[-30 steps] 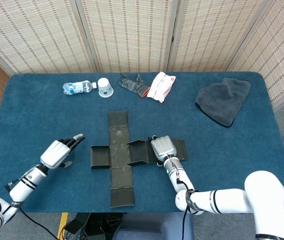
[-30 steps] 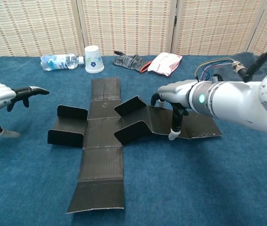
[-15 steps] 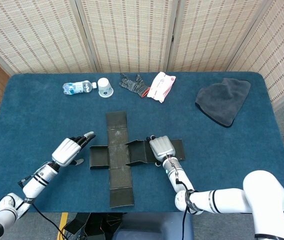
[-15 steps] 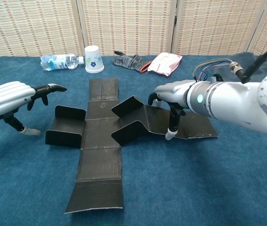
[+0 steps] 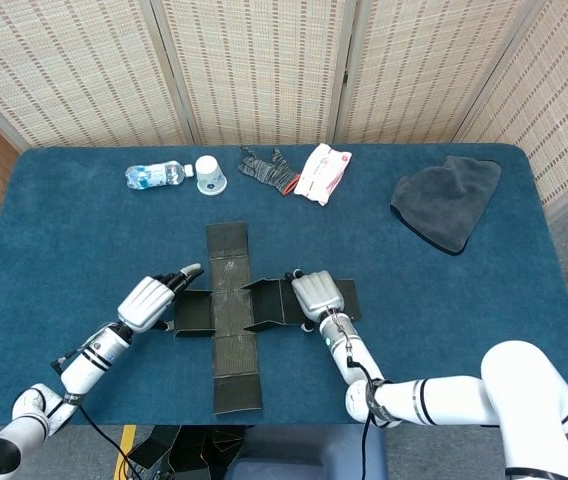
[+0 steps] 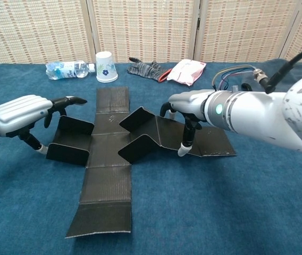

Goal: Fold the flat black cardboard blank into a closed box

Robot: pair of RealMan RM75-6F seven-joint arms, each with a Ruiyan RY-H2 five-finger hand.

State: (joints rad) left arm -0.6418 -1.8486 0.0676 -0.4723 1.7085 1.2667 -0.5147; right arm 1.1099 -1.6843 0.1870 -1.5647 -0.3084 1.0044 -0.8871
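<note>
The black cardboard blank (image 5: 232, 312) lies cross-shaped on the blue table (image 5: 74, 230), shown also in the chest view as the blank (image 6: 108, 183). Its left flap (image 6: 68, 146) stands partly up, and two side flaps (image 6: 140, 119) on its right arm are raised. My left hand (image 5: 150, 300) sits just left of the blank, fingers stretched out with the tips at the left flap's top edge; the same left hand (image 6: 19, 114) holds nothing. My right hand (image 5: 314, 295) rests on the blank's right arm, and the right hand (image 6: 193, 103) straddles that panel, thumb at its near edge and fingers at its far edge.
Along the far edge lie a water bottle (image 5: 154, 175), a paper cup (image 5: 211, 175), a dark glove (image 5: 269, 168) and a white packet (image 5: 322, 172). A grey cloth (image 5: 447, 200) is heaped at the far right. The table's near edge runs just below the blank.
The right hand has slid the blank leftwards across the table. The left hand has moved right, from well clear of the blank to its left flap.
</note>
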